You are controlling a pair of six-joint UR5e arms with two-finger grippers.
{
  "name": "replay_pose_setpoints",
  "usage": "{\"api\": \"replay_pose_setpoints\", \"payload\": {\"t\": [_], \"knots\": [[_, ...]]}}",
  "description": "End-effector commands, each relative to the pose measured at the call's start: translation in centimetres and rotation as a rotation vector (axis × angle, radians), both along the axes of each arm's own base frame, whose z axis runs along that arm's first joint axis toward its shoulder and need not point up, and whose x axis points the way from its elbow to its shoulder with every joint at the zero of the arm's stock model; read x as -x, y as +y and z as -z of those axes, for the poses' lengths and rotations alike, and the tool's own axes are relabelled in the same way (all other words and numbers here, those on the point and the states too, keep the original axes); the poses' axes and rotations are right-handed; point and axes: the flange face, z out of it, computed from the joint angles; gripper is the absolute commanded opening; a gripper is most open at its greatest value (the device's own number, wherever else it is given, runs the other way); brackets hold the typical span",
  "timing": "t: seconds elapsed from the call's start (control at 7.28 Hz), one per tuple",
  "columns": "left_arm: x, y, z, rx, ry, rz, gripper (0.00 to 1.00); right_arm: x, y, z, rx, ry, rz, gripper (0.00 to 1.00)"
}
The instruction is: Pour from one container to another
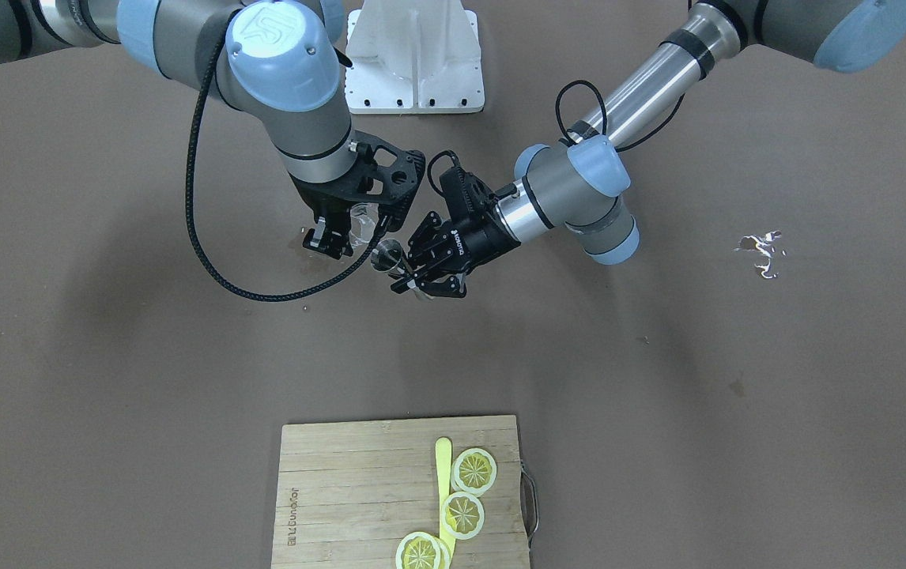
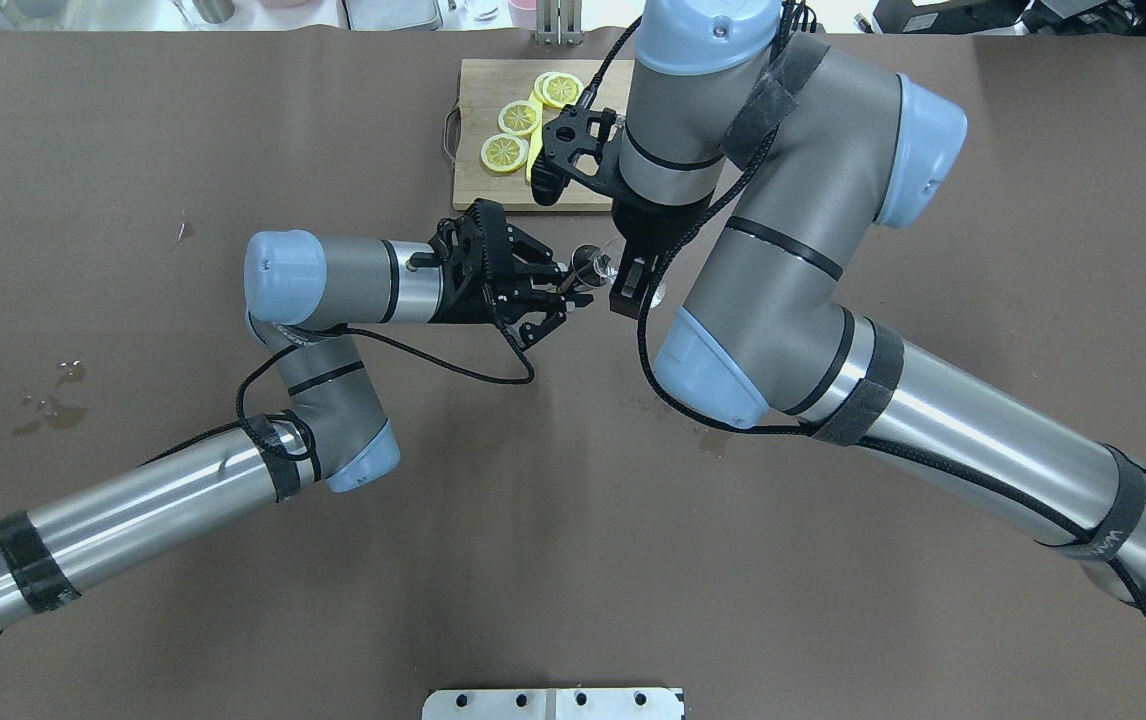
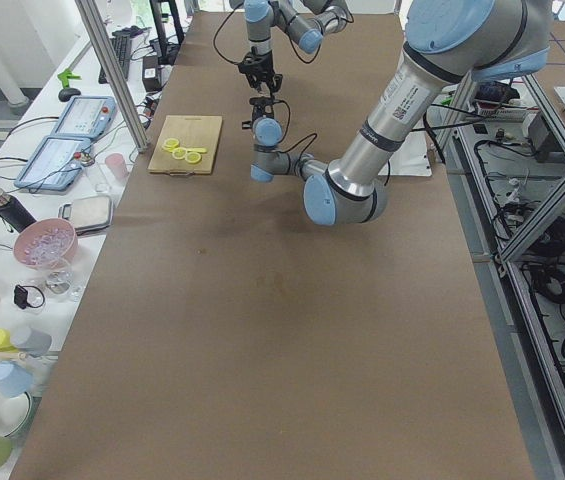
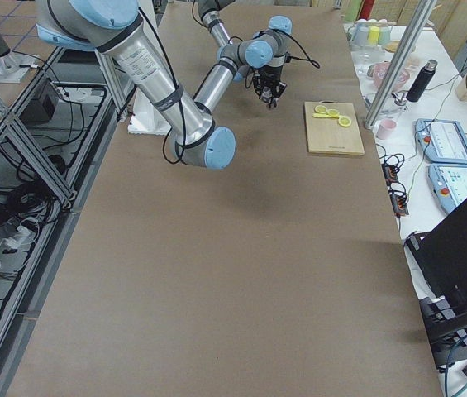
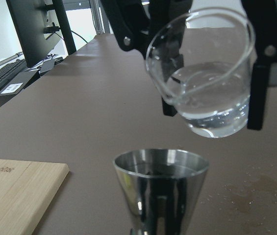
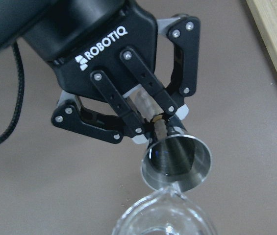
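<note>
The right gripper [image 5: 212, 117] pinches a tilted glass of water [image 5: 207, 83] just above the steel jigger [image 6: 176, 161], which the left gripper [image 6: 160, 126] clamps by its waist. The jigger's mouth is narrow, so tipping too fast or off-centre would likely splash water onto the counter [image 5: 104, 98].

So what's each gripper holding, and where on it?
A steel jigger, at its narrow waist, in the left gripper; glass of water, by its sides, in the right gripper.
</note>
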Motion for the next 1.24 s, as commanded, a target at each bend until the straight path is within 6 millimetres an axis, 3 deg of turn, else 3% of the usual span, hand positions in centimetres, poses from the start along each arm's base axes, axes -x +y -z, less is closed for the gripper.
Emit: {"api": "replay_pose_setpoints", "payload": {"t": [0.0,0.55,1.1], "knots": [[0.0,0.0,0.0,-0.002,0.002,0.0,0.0,0.6,-0.4,0.9,0.017,0.038,0.033,0.0],[0.1,0.1,-0.1,-0.004,0.006,0.001,0.0,0.7,-0.9,1.2,0.023,0.092,0.093,0.0],[0.2,0.1,0.0,-0.007,0.011,0.001,0.0,0.9,-3.0,2.0,0.034,0.135,0.14,0.0]]}}
